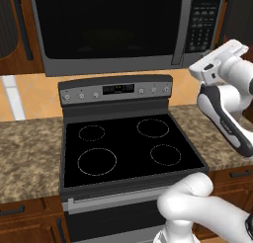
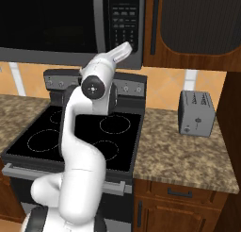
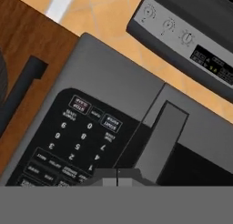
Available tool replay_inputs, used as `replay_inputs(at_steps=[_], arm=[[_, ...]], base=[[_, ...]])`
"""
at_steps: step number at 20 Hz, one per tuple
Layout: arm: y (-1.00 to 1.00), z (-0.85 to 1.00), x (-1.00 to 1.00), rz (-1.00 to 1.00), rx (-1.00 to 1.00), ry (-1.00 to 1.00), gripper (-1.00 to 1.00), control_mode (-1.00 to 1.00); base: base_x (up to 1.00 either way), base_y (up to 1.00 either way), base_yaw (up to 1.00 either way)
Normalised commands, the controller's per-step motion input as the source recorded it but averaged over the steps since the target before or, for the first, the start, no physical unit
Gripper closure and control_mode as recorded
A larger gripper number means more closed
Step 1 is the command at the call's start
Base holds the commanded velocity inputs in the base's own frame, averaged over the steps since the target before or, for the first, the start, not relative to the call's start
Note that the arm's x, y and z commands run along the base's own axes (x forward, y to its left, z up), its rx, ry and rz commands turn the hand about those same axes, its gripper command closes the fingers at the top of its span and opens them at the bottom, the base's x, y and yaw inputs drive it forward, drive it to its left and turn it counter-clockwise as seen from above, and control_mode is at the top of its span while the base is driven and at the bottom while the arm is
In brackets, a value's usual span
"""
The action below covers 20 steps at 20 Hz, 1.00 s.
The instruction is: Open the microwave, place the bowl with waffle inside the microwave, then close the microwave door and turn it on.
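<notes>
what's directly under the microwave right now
Under the microwave stands the black-topped stove with its control panel against the tan backsplash. Its four burners are bare. The microwave door is shut, and the dark glass hides what is inside.

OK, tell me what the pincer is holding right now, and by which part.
Nothing. The pincer is shut with its tips together and empty, just in front of the microwave keypad, near the door's grey strip.

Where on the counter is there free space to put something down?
Bare granite lies left of the stove on the left counter, and on the right counter between stove and toaster. In front of the microwave keypad it is crowded: the hand hovers there.
</notes>
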Motion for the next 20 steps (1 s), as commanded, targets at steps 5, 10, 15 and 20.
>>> replay_inputs(at_steps=[5, 10, 15, 20], arm=[[0.0, 0.0, 0.6, 0.01, -0.02, 0.0, 1.0, -1.0], [-0.2, -0.02, 0.6, 0.0, -0.03, 0.04, 1.0, -1.0], [-0.43, -0.09, 0.45, 0.0, -0.02, 0.01, 1.0, -1.0], [-0.1, -0.1, 0.54, 0.02, -0.03, 0.01, 1.0, -1.0]], base=[[0.0, 0.0, 0.0], [0.0, 0.0, 0.0], [0.0, 0.0, 0.0], [0.0, 0.0, 0.0]])
